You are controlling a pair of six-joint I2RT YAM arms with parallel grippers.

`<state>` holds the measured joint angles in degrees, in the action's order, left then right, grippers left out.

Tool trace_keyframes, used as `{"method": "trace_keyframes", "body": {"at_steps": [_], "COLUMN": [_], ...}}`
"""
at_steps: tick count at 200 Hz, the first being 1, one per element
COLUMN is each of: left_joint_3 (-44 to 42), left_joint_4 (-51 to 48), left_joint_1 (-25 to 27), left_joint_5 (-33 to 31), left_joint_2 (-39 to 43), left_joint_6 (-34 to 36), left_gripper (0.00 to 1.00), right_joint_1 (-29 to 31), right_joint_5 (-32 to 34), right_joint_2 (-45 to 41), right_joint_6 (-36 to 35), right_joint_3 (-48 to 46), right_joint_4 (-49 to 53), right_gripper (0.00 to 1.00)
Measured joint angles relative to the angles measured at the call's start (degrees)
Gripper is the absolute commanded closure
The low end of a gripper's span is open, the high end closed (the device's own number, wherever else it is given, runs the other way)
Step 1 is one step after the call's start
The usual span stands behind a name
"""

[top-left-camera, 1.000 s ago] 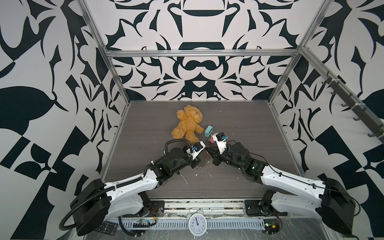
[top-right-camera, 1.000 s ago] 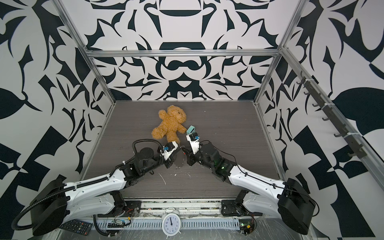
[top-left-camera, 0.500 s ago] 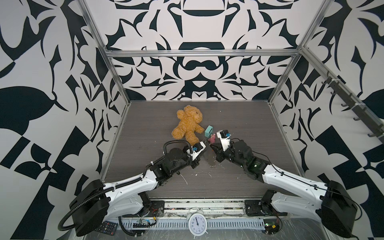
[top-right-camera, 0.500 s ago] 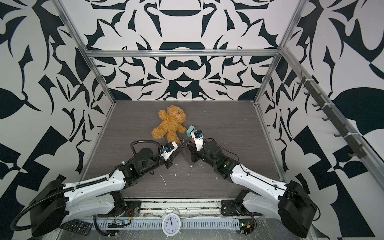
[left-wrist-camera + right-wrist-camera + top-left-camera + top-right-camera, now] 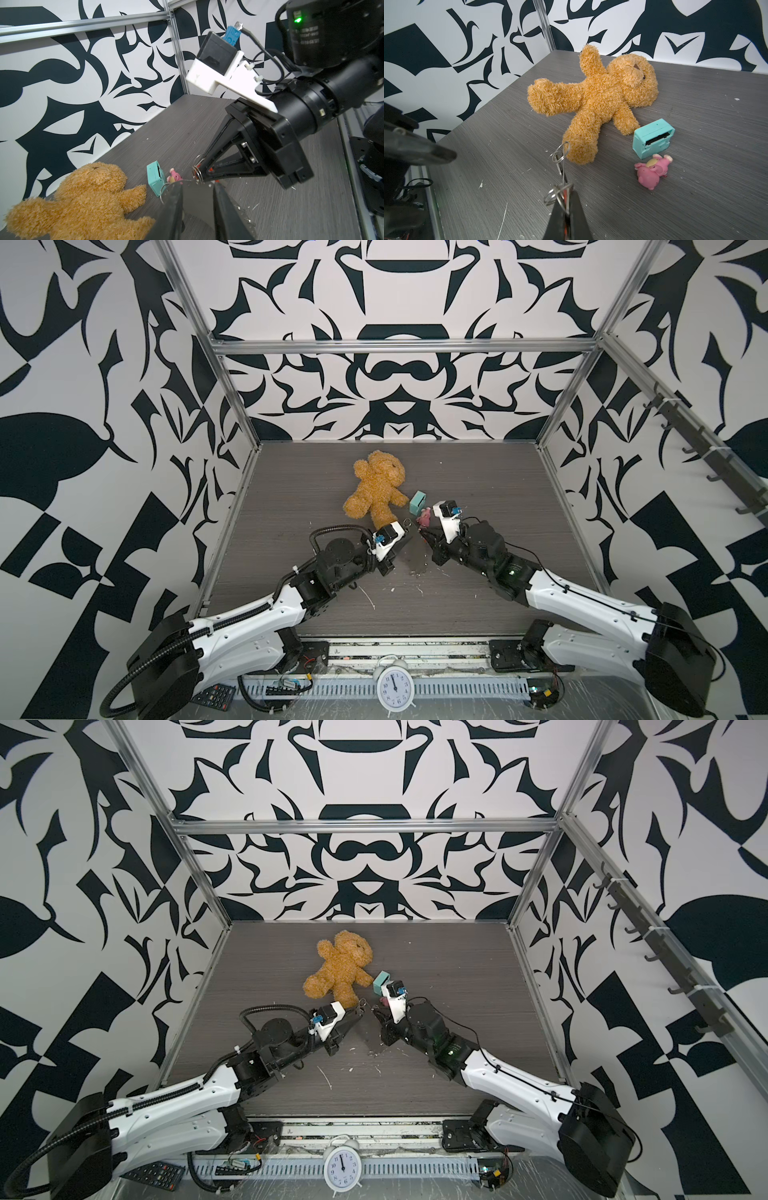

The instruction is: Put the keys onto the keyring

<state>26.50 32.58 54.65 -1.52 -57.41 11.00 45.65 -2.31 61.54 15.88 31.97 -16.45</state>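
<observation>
Behind the right tool [image 5: 201,173], arm lettering [image 5: 305,34] is illegible.

Black-and-white patterned walls [image 5: 124,364], braced by silver metal rails [image 5: 399,346], enclose a grey wood-grain table top [image 5: 478,472] flecked with white scraps [image 5: 369,596] under even light; dark hooks [image 5: 690,448] line one wall.

L jaws apart, R jaws pinched

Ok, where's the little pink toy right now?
The pink toy lies just right of centre in both top views, between the teal box and the right pincer.
</observation>
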Motion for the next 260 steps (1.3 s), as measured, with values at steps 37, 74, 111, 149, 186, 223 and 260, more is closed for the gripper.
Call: {"method": "trace_keyframes", "body": {"at_steps": [37, 74, 111, 149, 186, 223, 260], "left_joint_3": [0.0, 0.0, 0.0, 0.26, 2.47, 3.72, 4.55], "left_joint_4": [-0.09, -0.33, -0.68, -1.73, -4.09, -5.29, -6.58], "left_joint_1": [0.0, 0.0, 0.0, 0.0, 0.0, 0.0, 0.0], "left_joint_5": [0.7, 1.33, 1.49, 1.79, 1.99, 1.9, 1.29], "left_joint_2": [-0.42, -0.42, -0.74, -2.14, -4.33, -6.1, -6.95], "left_joint_6": [0.0, 0.0, 0.0, 0.0, 0.0, -0.13, -0.57], "left_gripper": [0.72, 0.72, 0.73, 0.73, 0.72, 0.68, 0.68], "right_joint_1": [0.35, 0.52, 0.57, 0.59, 0.76, 1.29, 1.64], "right_joint_5": [-0.07, -0.24, -0.24, -0.26, -0.5, -0.68, -0.94], "right_joint_2": [-0.11, -0.5, -0.5, -0.5, -0.5, -0.5, -0.5], "right_joint_6": [-0.76, -1.07, -1.09, -1.22, -1.36, -1.84, -2.29], "right_joint_3": [-0.13, -0.46, -0.63, -0.66, -0.66, -0.66, -0.66], "right_joint_4": [-0.09, -0.15, -0.15, -0.17, -0.26, -0.79, -1.16], "right_gripper": [1.0, 1.0, 1.0, 1.0, 1.0, 1.0, 1.0]}}
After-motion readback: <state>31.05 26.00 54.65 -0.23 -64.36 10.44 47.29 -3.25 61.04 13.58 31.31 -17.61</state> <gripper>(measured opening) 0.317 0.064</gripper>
